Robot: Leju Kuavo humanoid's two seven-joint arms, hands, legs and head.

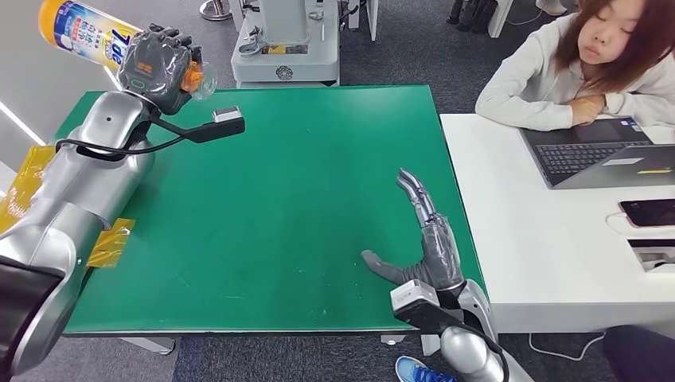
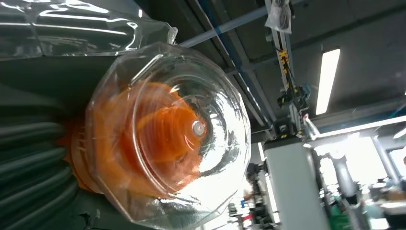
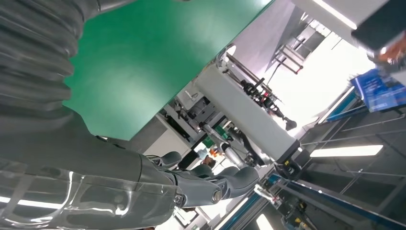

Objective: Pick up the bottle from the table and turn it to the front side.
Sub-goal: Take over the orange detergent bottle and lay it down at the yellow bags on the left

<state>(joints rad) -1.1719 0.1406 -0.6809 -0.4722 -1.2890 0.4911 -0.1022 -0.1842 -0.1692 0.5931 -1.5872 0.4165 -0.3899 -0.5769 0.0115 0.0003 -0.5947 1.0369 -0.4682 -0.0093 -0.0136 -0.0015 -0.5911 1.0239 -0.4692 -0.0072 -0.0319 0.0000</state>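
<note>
My left hand (image 1: 157,68) is raised at the far left corner of the green table (image 1: 278,207) and grips a Tide bottle (image 1: 86,33). The bottle is lifted off the table and lies tilted, its yellow base toward the upper left and its orange cap (image 1: 191,77) under a clear cover sticking out past the fingers. The left wrist view looks straight at that orange cap (image 2: 165,129) with dark fingers (image 2: 28,158) around the neck. My right hand (image 1: 418,239) hovers over the table's near right part, fingers stretched out and apart, holding nothing. Its fingers (image 3: 210,179) also appear in the right wrist view.
A white desk (image 1: 549,239) adjoins the green table on the right, carrying a laptop (image 1: 605,151) and a phone (image 1: 649,212). A person (image 1: 581,64) sits behind it, leaning on the desk. A grey machine (image 1: 286,44) stands beyond the table's far edge. Yellow tape (image 1: 24,187) marks the left side.
</note>
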